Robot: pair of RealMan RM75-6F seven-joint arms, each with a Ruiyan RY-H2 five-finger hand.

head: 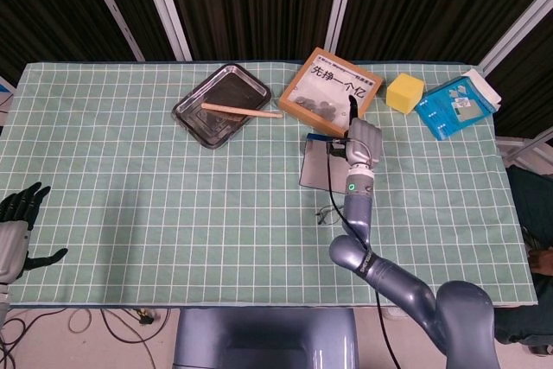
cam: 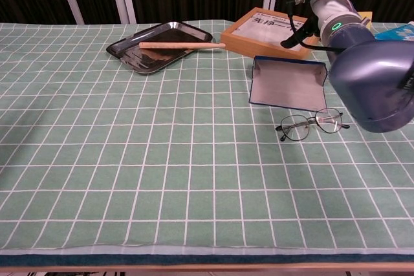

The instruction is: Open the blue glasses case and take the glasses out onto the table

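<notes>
the blue glasses case (cam: 288, 83) lies open and flat on the green checked worktop (cam: 129, 159), its pale grey lining up and nothing in it. the glasses (cam: 312, 125) sit on the cloth just in front of the case, near its front edge but apart from it, lenses toward the camera and temples folded back, as far as the chest view shows. judged from this, the task looks essentially done.

the right hand (head: 363, 140) hovers above the far end of the case; its dark fingers (cam: 294, 37) stick out over the case edge with nothing visibly between them, though i cannot tell whether they are spread or curled. the left hand (head: 17, 222) hangs off the worktop's near left edge, fingers apart, holding nothing.

the glasses look thin-wired and light, likely fragile and easy to bend, so any regrasp is best at the bridge or a temple hinge, not the lenses. the case looks stiff and light and may slide on the cloth.

a metal tray (head: 218, 105) holds a wooden stick (head: 242, 111). a wooden framed box (head: 330, 85) shows printed characters and dark bits inside. a yellow block (head: 404, 92) and a blue packet (head: 456, 105) lie side by side.
</notes>
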